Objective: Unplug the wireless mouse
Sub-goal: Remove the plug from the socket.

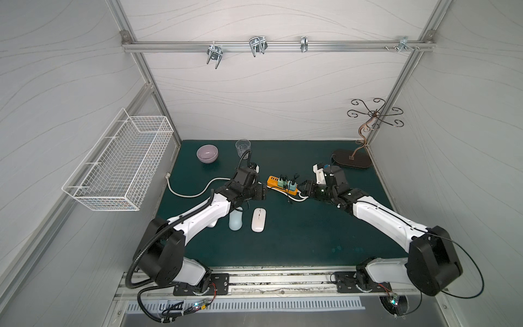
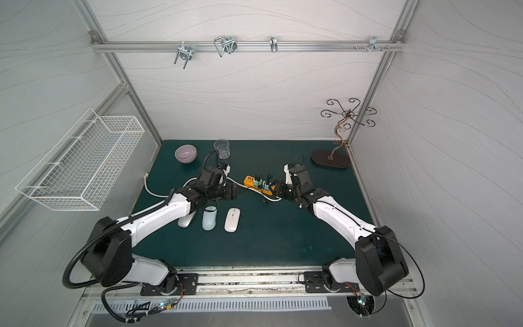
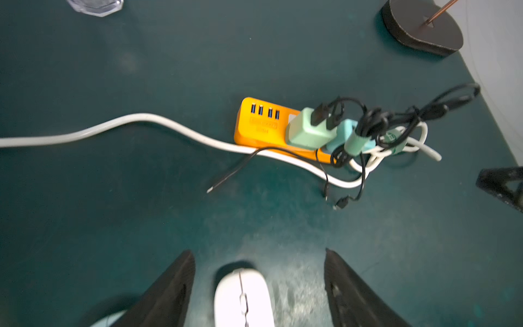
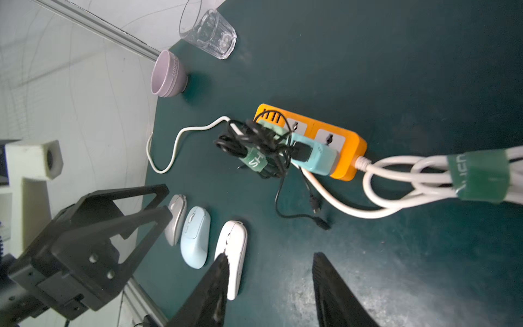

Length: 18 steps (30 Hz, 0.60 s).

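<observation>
Three mice lie side by side on the green mat: a white mouse [image 1: 258, 220] [image 4: 233, 254], a light blue mouse [image 1: 235, 220] and a grey mouse [image 4: 176, 218]. No cable shows in any of them. Behind them is an orange power strip [image 1: 273, 181] [image 3: 254, 127] with a green charger [image 3: 308, 130] and a teal charger [image 4: 317, 158]. Their black cable ends [image 3: 210, 189] lie loose on the mat. My left gripper [image 1: 264, 194] [image 3: 259, 252] hangs open above the white mouse's front end [image 3: 243, 297]. My right gripper [image 1: 304, 188] [image 4: 270, 254] is open at the strip's right end, holding nothing.
A purple bowl [image 1: 207, 153] and a clear glass [image 1: 242, 147] stand at the back left. A metal stand on a dark base [image 1: 351, 160] is at the back right. The strip's white cord [image 1: 192, 189] runs left. A wire basket [image 1: 119, 167] hangs on the left wall.
</observation>
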{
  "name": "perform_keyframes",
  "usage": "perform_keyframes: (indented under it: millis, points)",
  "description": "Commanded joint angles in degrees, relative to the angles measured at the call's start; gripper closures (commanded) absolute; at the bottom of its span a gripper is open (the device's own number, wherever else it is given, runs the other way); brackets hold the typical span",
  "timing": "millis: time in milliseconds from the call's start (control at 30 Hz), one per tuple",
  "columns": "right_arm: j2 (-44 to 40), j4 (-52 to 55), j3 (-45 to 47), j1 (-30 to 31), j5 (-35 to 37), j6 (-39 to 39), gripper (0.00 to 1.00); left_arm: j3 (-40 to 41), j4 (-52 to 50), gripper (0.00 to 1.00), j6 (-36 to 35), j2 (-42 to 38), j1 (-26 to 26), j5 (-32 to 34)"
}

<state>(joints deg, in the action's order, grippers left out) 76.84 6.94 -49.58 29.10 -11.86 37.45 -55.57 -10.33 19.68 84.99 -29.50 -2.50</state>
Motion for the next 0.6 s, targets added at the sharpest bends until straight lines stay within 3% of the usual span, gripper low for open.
perform_keyframes:
  millis: [0, 200, 567]
  points:
    - [2.8, 2.9, -2.7, -0.7, 1.1, -4.2, 0.56, -4.6, 5.2, 0.26, 0.3, 3.3, 1.8, -4.8]
    - [6.0, 2.3, -3.6, -1.3, 0.8, -4.8, 0.64, -9.2, 5.5, 0.28, 0.2, 8.4, 2.8, -8.1]
    - [9.6, 2.7, -5.2, -1.5, -1.4, -8.4, 0.6, -9.4, 8.7, 0.31, 1.8, 13.3, 3.2, -11.4]
